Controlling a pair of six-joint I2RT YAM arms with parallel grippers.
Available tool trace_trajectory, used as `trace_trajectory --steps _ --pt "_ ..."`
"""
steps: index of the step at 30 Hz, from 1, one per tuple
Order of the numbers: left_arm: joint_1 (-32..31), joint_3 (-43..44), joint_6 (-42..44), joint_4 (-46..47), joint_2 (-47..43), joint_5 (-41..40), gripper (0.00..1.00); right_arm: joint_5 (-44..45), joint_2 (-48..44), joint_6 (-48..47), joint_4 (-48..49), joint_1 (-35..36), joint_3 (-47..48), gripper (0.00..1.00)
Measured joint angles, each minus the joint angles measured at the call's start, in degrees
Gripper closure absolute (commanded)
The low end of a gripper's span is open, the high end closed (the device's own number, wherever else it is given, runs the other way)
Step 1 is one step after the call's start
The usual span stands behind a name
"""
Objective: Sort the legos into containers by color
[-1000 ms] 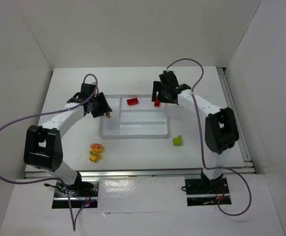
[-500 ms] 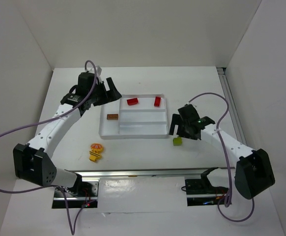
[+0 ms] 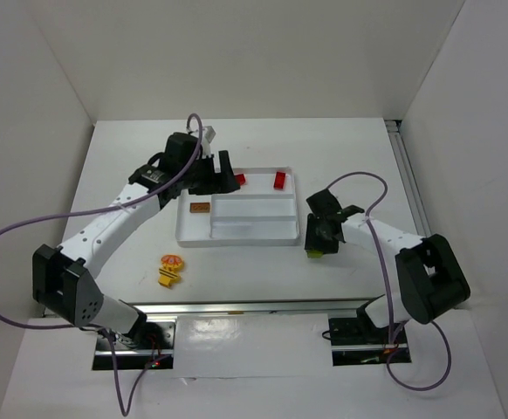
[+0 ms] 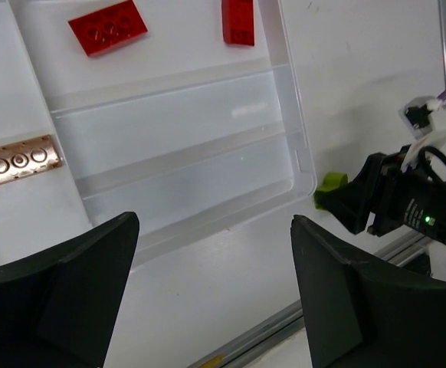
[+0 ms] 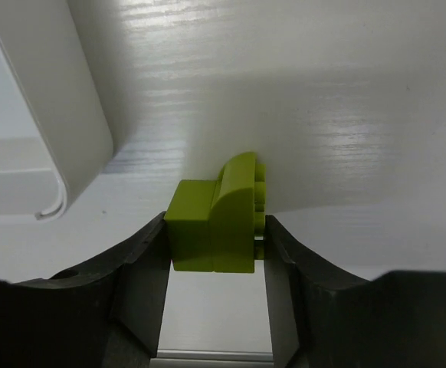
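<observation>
On the table (image 3: 114, 157), the white tray (image 3: 254, 230) is unmoved; the left gripper (image 4: 215, 230) (jaws wide apart, nothing held) has been carried to the tray's far left corner, near two red legos (image 4: 108, 27); the right gripper (image 5: 217, 238) has been closed on the lime green lego (image 5: 223, 199), which lies just off the tray's near right corner.

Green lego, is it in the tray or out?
Out: the green lego sits on the table beside the tray, gripped by the right tool.
</observation>
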Motion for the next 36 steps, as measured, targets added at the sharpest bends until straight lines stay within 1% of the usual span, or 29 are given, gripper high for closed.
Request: trace_trajectory --steps 2,3,5,7,9,12,15,18,19,20,23,26,29,31,36 --pt "-1.3 0.7 0.8 -1.6 0.7 -0.8 0.09 0.0 0.1 -0.2 0.7 0.0 0.0 0.70" --pt "-1.9 1.4 1.1 -2.5 1.1 -1.1 0.09 0.1 0.1 -0.4 0.7 0.1 0.0 0.74" --pt "-2.4 2.9 1.7 -3.5 2.1 -1.2 0.10 0.2 -0.3 -0.6 0.3 0.5 0.1 0.79" --pt "-2.4 3.9 3.1 -4.1 2.8 -0.1 0.09 0.0 -2.4 -1.1 -1.2 1.0 0.3 0.79" --pt "-2.3 4.6 4.6 -4.3 3.3 3.1 0.07 -1.1 -6.9 -2.3 -2.5 1.3 0.7 0.79" --pt "-2.6 5.4 6.9 -3.3 5.2 13.0 0.07 -4.3 -16.5 -5.1 -3.5 1.6 2.6 0.77" --pt "-3.4 4.9 7.2 -0.5 7.6 23.0 0.07 -9.1 -24.0 -8.5 -3.3 1.8 7.3 0.77" --pt "-4.5 2.9 6.4 3.5 9.1 31.5 0.07 -12.6 -27.1 -11.6 -3.2 1.9 11.1 0.77" --pt "-4.9 2.6 5.8 4.3 9.4 33.5 0.04 -13.5 -27.5 -12.7 -3.3 1.9 11.7 0.77" --pt "-5.3 2.6 5.2 5.3 9.8 35.3 0.04 -14.2 -27.6 -13.5 -3.6 1.9 12.1 0.77" --pt "-6.5 3.0 5.2 7.0 10.6 37.5 0.01 -15.6 -26.5 -15.6 -4.6 1.8 12.3 0.77" --pt "-7.3 3.8 5.2 8.4 11.6 38.4 0.01 -18.0 -25.2 -17.5 -6.0 1.9 12.3 0.77" --pt "-7.6 5.6 4.8 9.6 14.0 40.4 0.05 -20.2 -25.1 -19.5 -6.9 1.9 12.3 0.77" --pt "-7.9 7.5 4.0 10.2 16.2 41.0 0.05 -21.4 -25.2 -20.8 -7.4 2.1 12.3 0.77" --pt "-10.3 13.5 4.2 7.8 22.0 40.2 0.05 -23.9 -25.2 -23.0 -8.1 2.4 12.8 0.77"
